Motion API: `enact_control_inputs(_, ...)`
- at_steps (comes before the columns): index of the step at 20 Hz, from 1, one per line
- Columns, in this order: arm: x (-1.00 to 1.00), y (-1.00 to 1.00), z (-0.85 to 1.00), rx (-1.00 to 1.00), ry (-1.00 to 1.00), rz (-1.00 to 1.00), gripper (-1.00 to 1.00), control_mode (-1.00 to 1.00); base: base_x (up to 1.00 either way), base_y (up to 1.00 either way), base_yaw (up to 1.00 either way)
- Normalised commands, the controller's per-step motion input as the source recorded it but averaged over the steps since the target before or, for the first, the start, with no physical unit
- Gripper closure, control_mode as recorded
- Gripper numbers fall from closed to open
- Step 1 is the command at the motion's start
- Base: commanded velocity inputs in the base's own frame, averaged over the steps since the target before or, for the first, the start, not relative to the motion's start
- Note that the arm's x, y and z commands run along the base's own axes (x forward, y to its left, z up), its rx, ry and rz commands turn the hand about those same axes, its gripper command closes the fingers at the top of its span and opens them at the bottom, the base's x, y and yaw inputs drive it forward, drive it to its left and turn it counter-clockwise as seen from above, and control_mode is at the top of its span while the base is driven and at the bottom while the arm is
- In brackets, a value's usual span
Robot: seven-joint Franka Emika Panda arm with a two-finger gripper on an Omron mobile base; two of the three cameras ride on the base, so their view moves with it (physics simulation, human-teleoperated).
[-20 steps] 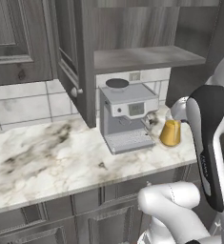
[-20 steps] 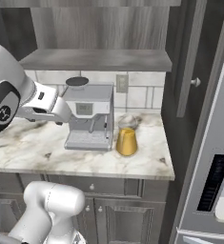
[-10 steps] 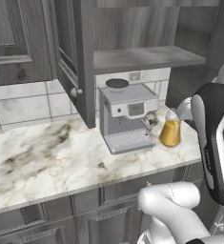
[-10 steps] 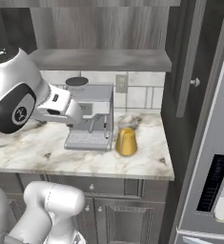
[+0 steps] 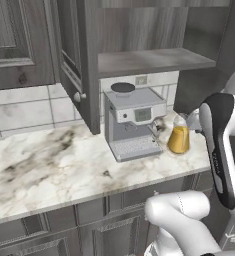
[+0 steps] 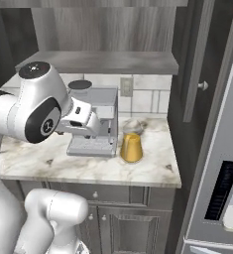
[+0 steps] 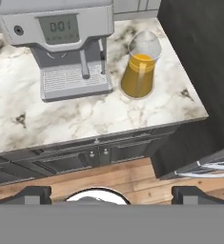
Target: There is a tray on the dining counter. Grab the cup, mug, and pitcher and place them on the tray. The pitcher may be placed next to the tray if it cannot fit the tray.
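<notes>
— Item, change: since the earlier frame the arm has been swung toward the coffee machine (image 6: 95, 119) and the pitcher (image 6: 131, 142).
— Location?
— Pitcher recorded on the marble counter (image 5: 49, 170), just beside the machine; approach judged begun.
— Claw?
— Gripper (image 7: 111, 194) logged wide, nothing held. Fingertips (image 7: 35, 194) in view.

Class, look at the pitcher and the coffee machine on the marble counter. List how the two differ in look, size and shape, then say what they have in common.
1. The pitcher is clear glass with an amber-orange body; the coffee machine is opaque grey.
2. The pitcher is cone-shaped, wide at the base with a narrow neck; the coffee machine is boxy.
3. The pitcher is smaller and shorter than the coffee machine.
Shared: both stand upright, side by side, on the marble counter below the wall shelf.
</notes>
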Motion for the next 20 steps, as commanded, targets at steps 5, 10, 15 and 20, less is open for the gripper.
enact_control_inputs(5, 0.36, -0.11, -0.52, 0.0, 0.0, 0.0, -1.0, -1.0, 0.0, 0.0, 0.0)
enact_control_inputs(10, 0.47, -0.13, -0.37, 0.01, 0.0, -0.01, -1.0, -1.0, 0.0, 0.0, 0.0)
enact_control_inputs(15, 0.51, -0.19, -0.19, 0.03, 0.0, -0.04, -1.0, -1.0, 0.0, 0.0, 0.0)
enact_control_inputs(20, 0.46, -0.34, -0.06, 0.05, 0.0, 0.0, -1.0, -1.0, 0.0, 0.0, 0.0)
